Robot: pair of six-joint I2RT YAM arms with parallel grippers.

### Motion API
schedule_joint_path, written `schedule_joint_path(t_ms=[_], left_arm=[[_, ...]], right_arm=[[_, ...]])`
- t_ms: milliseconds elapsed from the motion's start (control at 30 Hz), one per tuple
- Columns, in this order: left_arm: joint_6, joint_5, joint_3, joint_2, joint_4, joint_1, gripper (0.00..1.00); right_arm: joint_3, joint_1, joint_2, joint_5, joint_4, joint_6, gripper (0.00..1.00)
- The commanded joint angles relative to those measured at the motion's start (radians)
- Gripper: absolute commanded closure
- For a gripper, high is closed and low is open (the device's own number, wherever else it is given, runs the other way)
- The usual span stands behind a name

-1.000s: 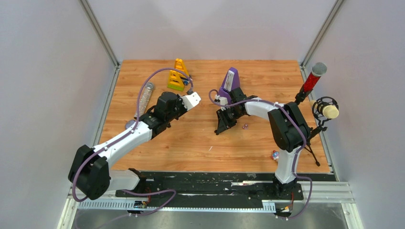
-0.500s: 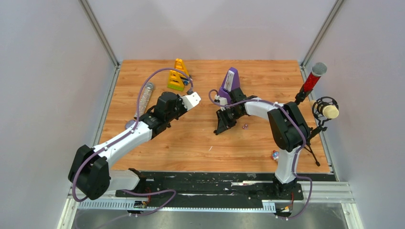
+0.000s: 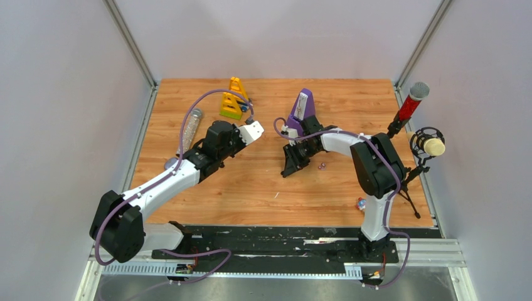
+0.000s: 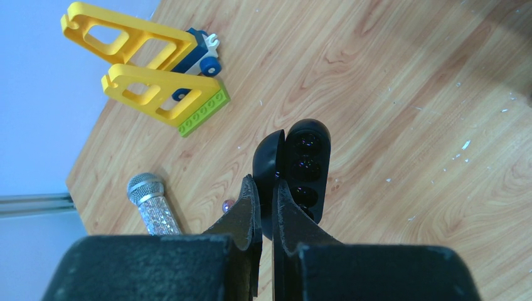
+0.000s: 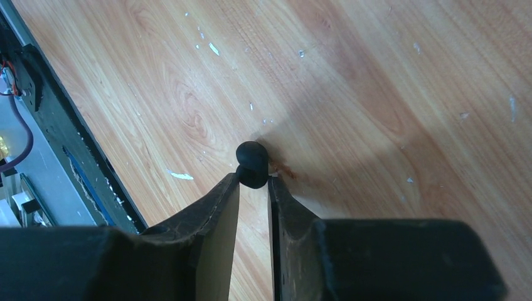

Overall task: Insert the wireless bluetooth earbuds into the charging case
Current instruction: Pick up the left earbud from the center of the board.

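**Earbud pinched, open case held ready, both by the purple stand**

Just on the near side of the purple stand (image 3: 304, 105), the right gripper (image 5: 253, 182) has its fingers drawn narrow around a tiny black earbud (image 5: 251, 160). It is caught only at the very tips, low over the table (image 5: 376, 75), with most of the bud standing proud of them. So shallow a pinch probably leaves the bud free to seat in a well. To the left of the stand, the left gripper (image 4: 266, 188) is fully closed on the charging case (image 4: 301, 163). It clamps one end, so the lid stands open and the wells face outward, clear of the fingers, where the other arm can reach them. Whether a bud sits in those dark wells I cannot tell.
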Motion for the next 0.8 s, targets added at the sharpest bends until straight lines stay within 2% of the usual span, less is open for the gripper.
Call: schedule_joint_path(t_ms=[0, 267, 500, 767], left_arm=[[-0.007, 0.011, 0.004, -0.017, 0.033, -0.004, 1.00], [-0.006, 0.012, 0.004, -0.018, 0.033, -0.004, 1.00], [-0.007, 0.014, 0.004, -0.017, 0.033, -0.005, 1.00], [-0.005, 0.016, 0.002, -0.017, 0.032, -0.004, 1.00]], right_arm=[[0.027, 0.000, 0.023, 0.002, 0.000, -0.019, 0.76], [0.030, -0.001, 0.036, -0.020, 0.000, -0.018, 0.79], [0.030, -0.001, 0.026, -0.049, 0.001, -0.028, 0.86], [0.020, -0.007, -0.035, -0.063, 0.003, -0.046, 0.92]])
